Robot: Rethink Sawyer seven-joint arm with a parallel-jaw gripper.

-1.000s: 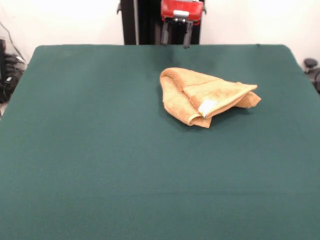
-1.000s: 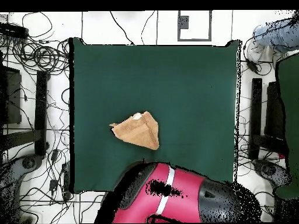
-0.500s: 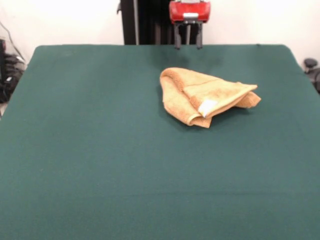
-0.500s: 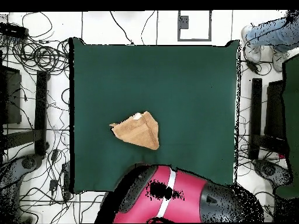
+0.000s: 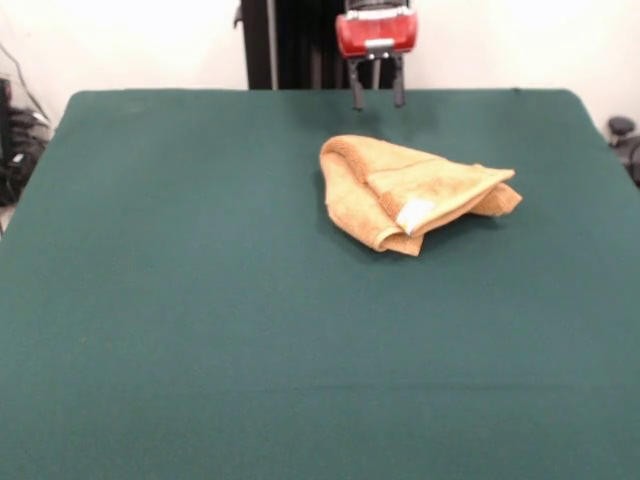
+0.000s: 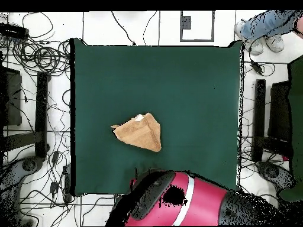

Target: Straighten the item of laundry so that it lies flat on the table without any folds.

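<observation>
The tan-orange towel (image 5: pixel 410 192) lies crumpled and folded over itself on the green table (image 5: pixel 200 320), right of centre toward the far side, with its white tag (image 5: pixel 413 215) facing the near edge. My gripper (image 5: pixel 377 98) hangs above the table's far edge, just behind the towel and apart from it, its two fingers spread and empty. In the overhead view the towel (image 6: pixel 141 133) is a folded triangle on the table (image 6: pixel 195 88), and the red arm (image 6: pixel 183 204) covers the gripper.
Cables and equipment lie on the floor around the table (image 6: pixel 35 65). A person's legs (image 6: pixel 266 25) show at the overhead view's top right corner, off the table.
The gripper has shifted right along the far edge and dropped slightly. The towel has not moved. The person's legs have moved further into view.
</observation>
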